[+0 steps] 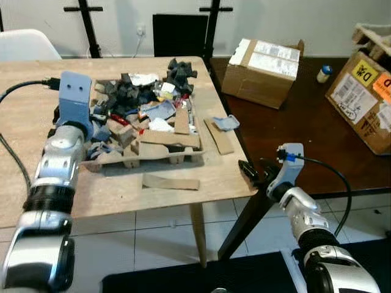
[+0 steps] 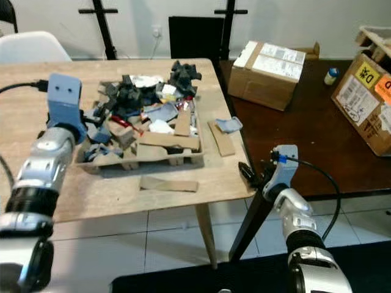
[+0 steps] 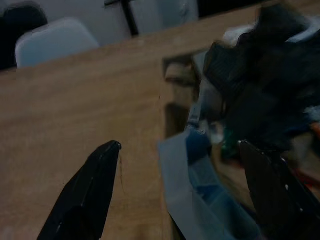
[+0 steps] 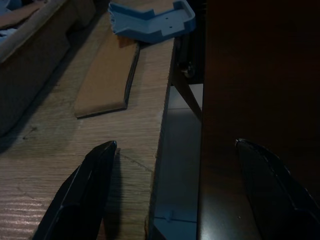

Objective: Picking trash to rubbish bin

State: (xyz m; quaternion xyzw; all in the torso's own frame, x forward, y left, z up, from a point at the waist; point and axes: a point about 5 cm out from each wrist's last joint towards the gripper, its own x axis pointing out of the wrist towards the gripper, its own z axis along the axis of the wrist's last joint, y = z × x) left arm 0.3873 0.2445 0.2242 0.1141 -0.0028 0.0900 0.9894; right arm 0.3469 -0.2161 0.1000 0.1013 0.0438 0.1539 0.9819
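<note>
A cardboard tray on the wooden table holds a heap of trash: black foam bits, cardboard scraps and blue-grey plastic. Loose cardboard strips lie in front of the tray and to its right, beside a blue plastic piece. My left gripper is open at the tray's left rim, its fingers on either side of a blue-grey scrap. My right gripper is open and holds nothing at the table's front right corner. The strip and blue piece lie ahead of it.
A dark brown table adjoins on the right, carrying two cardboard boxes and a small white bottle. A white chair stands at the back left. A black mat lies on the tiled floor below.
</note>
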